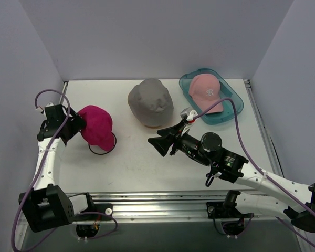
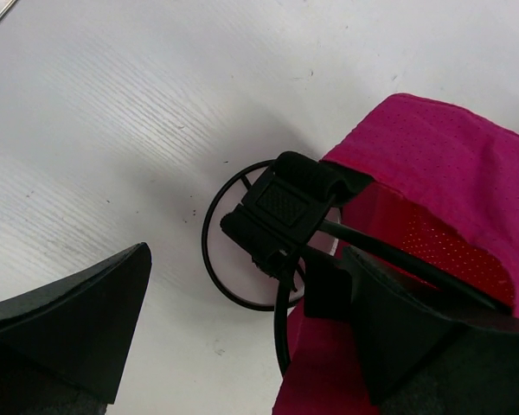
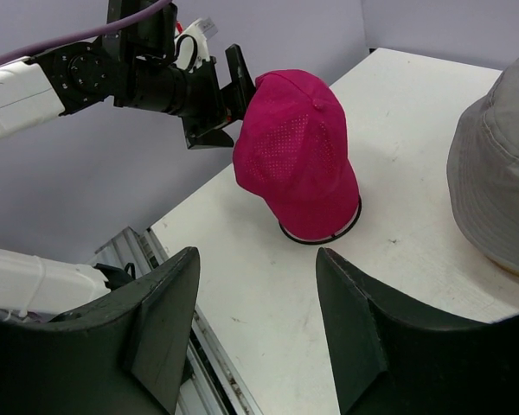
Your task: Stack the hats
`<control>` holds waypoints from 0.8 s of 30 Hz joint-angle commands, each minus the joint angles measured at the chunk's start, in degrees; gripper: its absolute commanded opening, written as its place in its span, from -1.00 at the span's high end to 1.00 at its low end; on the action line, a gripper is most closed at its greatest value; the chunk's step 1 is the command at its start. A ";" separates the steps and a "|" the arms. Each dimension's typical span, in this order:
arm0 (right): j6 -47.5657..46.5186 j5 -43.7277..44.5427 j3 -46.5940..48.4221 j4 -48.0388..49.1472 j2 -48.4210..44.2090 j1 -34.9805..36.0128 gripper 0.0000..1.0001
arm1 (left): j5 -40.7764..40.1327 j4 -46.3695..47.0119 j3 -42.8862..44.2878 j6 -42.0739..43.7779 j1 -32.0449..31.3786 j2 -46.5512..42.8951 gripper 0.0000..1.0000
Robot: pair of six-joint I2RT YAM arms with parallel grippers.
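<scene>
The magenta perforated-fabric cap [image 1: 97,126] sits domed over a thin black wire-frame stand [image 1: 102,149], directly ahead of the left gripper [image 1: 76,125]. That gripper's jaws are spread, one finger against the cap's back rim, so lifting the cap off looks like the step in hand. Next it must close on the soft rim without catching the wire. The right gripper [image 1: 157,136] hovers, jaws apart. Beyond it lie a floppy grey bucket hat [image 1: 150,102] and a stiff-brimmed pale pink cap [image 1: 206,92] in a teal plastic tray [image 1: 236,105].
</scene>
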 commanded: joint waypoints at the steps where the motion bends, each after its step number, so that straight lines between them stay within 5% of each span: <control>1: -0.78 1.08 -0.04 1.86 -0.30 0.46 -0.04 | -2.91 2.82 -1.04 -0.87 -1.66 1.62 -1.00; 8: -0.78 2.84 -0.13 1.77 -0.21 0.46 -0.04 | -4.32 1.68 -1.05 0.28 -2.01 2.95 -0.93; 24: -1.22 3.19 0.22 1.16 0.06 0.46 -0.05 | 7.37 -3.59 7.30 2.30 1.24 0.13 -0.93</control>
